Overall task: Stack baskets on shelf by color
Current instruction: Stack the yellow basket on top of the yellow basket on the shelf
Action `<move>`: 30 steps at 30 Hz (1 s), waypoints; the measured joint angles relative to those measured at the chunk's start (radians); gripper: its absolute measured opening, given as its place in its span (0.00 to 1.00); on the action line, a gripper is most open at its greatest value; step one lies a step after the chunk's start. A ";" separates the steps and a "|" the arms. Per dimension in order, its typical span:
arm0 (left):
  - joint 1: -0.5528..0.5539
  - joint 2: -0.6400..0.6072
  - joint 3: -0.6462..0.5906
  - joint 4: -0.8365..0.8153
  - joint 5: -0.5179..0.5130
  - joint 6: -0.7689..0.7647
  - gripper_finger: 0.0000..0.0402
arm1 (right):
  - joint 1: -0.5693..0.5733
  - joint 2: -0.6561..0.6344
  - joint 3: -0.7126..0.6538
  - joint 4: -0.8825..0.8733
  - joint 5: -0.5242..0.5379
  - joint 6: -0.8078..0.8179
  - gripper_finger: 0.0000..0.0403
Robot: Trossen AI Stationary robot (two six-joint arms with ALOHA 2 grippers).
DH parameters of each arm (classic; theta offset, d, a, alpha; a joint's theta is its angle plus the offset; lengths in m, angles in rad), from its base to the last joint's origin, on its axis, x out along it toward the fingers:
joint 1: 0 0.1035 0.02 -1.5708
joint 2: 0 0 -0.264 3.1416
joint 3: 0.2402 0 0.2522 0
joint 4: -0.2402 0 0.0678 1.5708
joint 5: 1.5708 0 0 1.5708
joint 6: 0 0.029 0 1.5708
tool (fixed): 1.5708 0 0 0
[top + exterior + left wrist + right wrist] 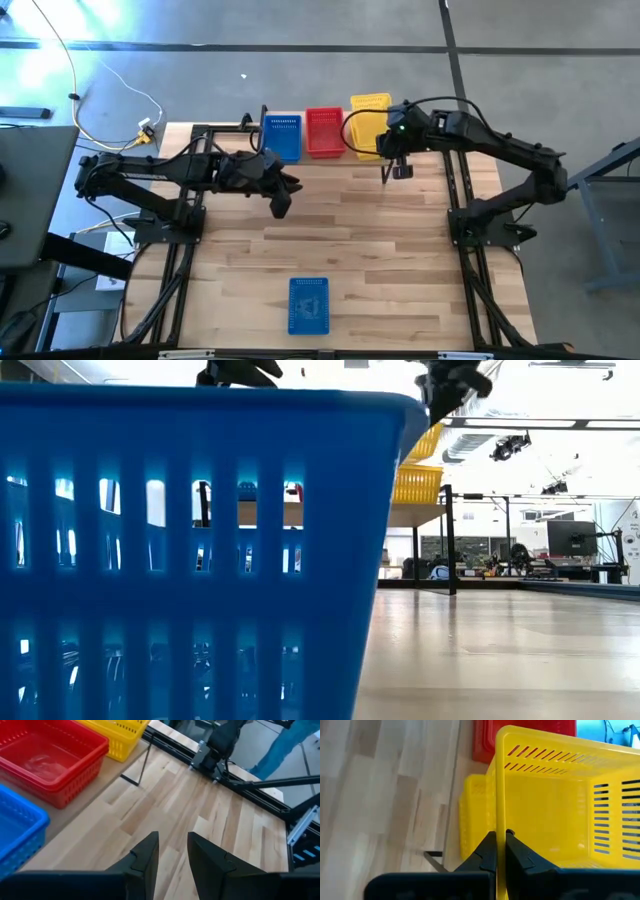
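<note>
Right gripper (500,851) clenched on a yellow basket's (545,805) rim, tilted over the yellow stack (366,137) at the shelf's (75,817) right end: seating step, next needs levelling then releasing; left gripper (172,851) parted, empty, before the shelf.

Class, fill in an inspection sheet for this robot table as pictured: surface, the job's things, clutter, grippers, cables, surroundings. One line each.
Surface: light-wood tabletop, mostly bare.
Job's things: blue stack, red stack and yellow stack side by side on the shelf; a tilted yellow basket held over the yellow stack; a lone blue basket near the table's front edge.
Clutter: nothing seen.
Grippers: right gripper shut on the tilted yellow basket's rim; left gripper open, empty, over the table before the shelf.
Cables: white cable on the floor beyond the table's left corner.
Surroundings: grey floor; a person's leg beyond the table.
</note>
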 joint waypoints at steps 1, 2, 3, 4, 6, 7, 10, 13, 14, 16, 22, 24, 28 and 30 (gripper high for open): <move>0.004 0.000 0.000 0.000 0.000 0.000 0.23 | -0.011 0.000 -0.010 0.011 -0.006 -0.015 0.00; 0.009 0.000 0.000 0.000 0.000 -0.001 0.23 | -0.021 0.000 -0.018 0.016 -0.015 -0.027 0.00; 0.013 0.000 0.000 0.000 0.000 -0.002 0.23 | -0.031 0.001 -0.024 0.020 -0.018 -0.037 0.00; 0.017 0.000 0.000 0.001 0.000 -0.002 0.23 | -0.042 0.001 -0.028 0.023 -0.025 -0.044 0.00; 0.025 0.000 0.000 0.001 0.000 -0.002 0.23 | -0.057 0.000 -0.038 0.035 -0.056 -0.069 0.00; 0.028 0.000 0.000 0.001 0.000 -0.002 0.23 | -0.064 0.001 -0.044 0.039 -0.069 -0.081 0.00; 0.038 0.000 0.000 0.001 0.000 -0.002 0.23 | -0.082 0.001 -0.058 0.053 -0.097 -0.093 0.00; 0.046 0.000 0.000 0.001 -0.001 -0.002 0.23 | -0.099 0.001 -0.075 0.068 -0.138 -0.117 0.00; 0.049 0.000 0.000 0.002 -0.001 -0.002 0.23 | -0.102 0.001 -0.081 0.074 -0.145 -0.128 0.00; 0.053 0.000 0.000 0.002 -0.001 -0.003 0.23 | -0.109 0.006 -0.092 0.076 -0.140 -0.143 0.00; 0.057 0.000 0.000 0.003 -0.004 -0.003 0.23 | -0.126 0.034 -0.107 0.077 -0.127 -0.134 0.00; 0.057 0.000 0.000 0.003 -0.004 -0.003 0.23 | -0.126 0.040 -0.107 0.084 -0.124 -0.108 0.00; 0.057 0.001 0.000 0.003 -0.004 -0.002 0.23 | -0.125 0.041 -0.107 0.097 -0.122 -0.035 0.00; 0.057 0.001 0.000 0.003 -0.004 -0.003 0.23 | -0.125 0.041 -0.107 0.097 -0.123 0.007 0.00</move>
